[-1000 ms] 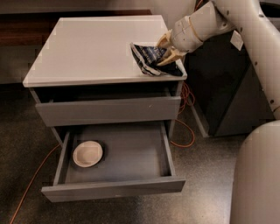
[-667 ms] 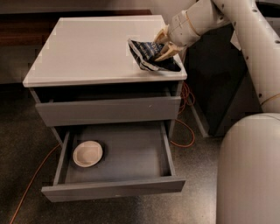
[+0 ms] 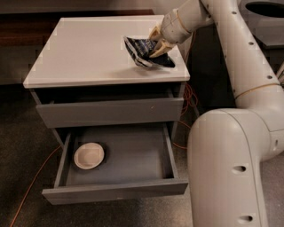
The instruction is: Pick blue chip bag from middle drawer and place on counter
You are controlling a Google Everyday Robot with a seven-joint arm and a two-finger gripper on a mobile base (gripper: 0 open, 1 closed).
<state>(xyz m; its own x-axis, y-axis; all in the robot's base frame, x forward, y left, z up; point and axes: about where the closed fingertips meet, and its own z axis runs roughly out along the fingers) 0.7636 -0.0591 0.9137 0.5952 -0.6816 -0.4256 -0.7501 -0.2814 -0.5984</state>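
The blue chip bag [image 3: 142, 52] is a crinkled dark-blue foil bag with white print, over the right part of the counter [image 3: 88, 48]. My gripper [image 3: 156, 43] is opening on the blue chip bag at its right end, at or just above the counter; whether the bag touches it I cannot tell. The middle drawer [image 3: 120, 155] stands pulled open below, grey inside.
A round off-white bowl [image 3: 89, 155] lies in the left part of the open middle drawer. The top drawer [image 3: 111, 111] is slightly ajar. An orange cable [image 3: 31, 186] runs on the floor. My large white arm [image 3: 230, 146] fills the right side. A black box [image 3: 266, 13] stands at the back right.
My gripper has carried the blue chip bag leftward, from the counter's right edge to further in over the counter. The drawer and the bowl have not moved.
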